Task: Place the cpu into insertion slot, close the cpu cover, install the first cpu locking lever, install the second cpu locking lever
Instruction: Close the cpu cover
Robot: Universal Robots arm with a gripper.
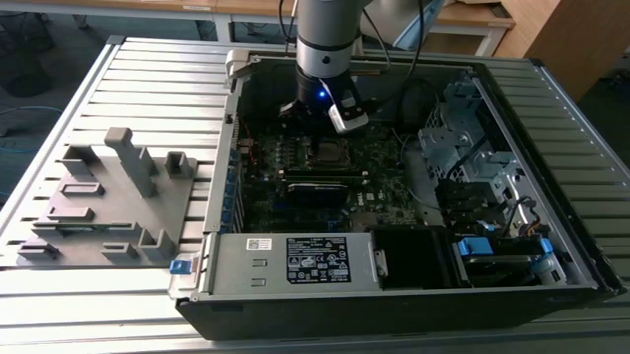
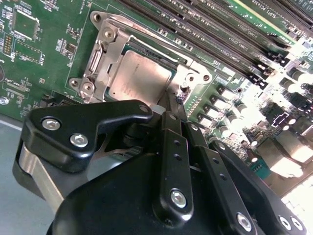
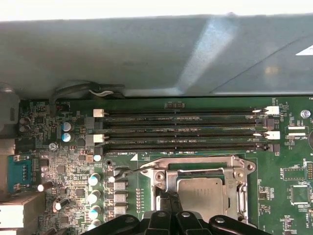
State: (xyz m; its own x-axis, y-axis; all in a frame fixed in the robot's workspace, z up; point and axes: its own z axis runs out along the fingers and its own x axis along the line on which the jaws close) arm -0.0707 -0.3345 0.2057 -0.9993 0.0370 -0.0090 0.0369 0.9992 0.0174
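In the exterior view, the pincer [image 1: 315, 129] is reaching down into the open computer case [image 1: 551, 81], which is lying on the slatted counter [image 1: 147, 88].

In the second wrist view, the cpu [image 2: 139, 78] is sitting in the insertion slot [image 2: 190, 78], with the cpu cover [image 2: 102, 56] lying flat around it. The pincer [image 2: 172, 105], drawn narrow with its tips together, is hovering at the socket's corner.

In the first wrist view, a thin locking lever [image 3: 128, 170] is jutting out beside the cover. A slipping tip could be scraping the board, or the lever could spring free before it is hooked.
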